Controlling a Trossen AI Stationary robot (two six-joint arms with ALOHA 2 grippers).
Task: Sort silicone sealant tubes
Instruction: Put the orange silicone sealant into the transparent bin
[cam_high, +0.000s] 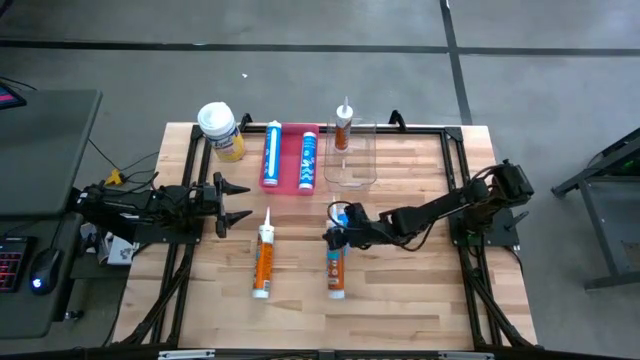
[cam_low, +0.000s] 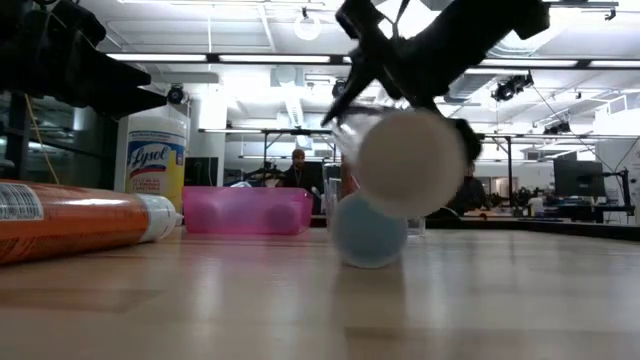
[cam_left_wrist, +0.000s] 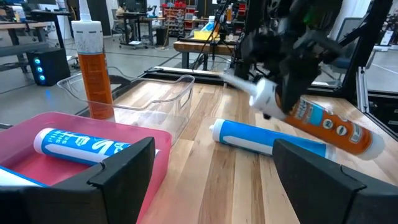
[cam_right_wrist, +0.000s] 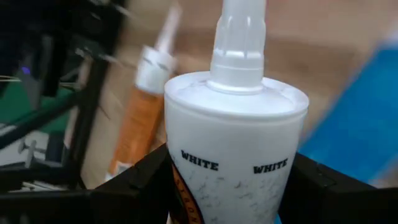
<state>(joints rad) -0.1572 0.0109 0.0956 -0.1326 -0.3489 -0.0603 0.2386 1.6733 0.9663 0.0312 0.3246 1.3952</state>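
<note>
My right gripper (cam_high: 338, 236) is shut on an orange sealant tube (cam_left_wrist: 329, 127) at the table's middle, above a blue tube (cam_left_wrist: 267, 138) that lies on its side on the wood. Another orange tube (cam_high: 263, 258) lies to the left. Two blue tubes (cam_high: 272, 152) (cam_high: 309, 158) lie in a pink tray (cam_high: 290, 185). An orange tube (cam_high: 344, 125) stands upright, nozzle up, in a clear bin (cam_high: 352, 175). My left gripper (cam_high: 240, 202) is open and empty at the table's left. My right gripper pinches the orange tube's body just below its white shoulder (cam_right_wrist: 230, 155), at the nozzle end, between its two fingers (cam_right_wrist: 146, 180). The fingers come from the table's right and lie across the tube. The tube is lifted clear and tilted, its round base (cam_low: 410, 160) above the blue tube's base (cam_low: 368, 232).
A squat yellow jar (cam_high: 220, 130) with a white lid stands at the far left, next to the pink tray. Black frame rails (cam_high: 455, 170) run along the table's edges. Bare wood lies at the near side and right.
</note>
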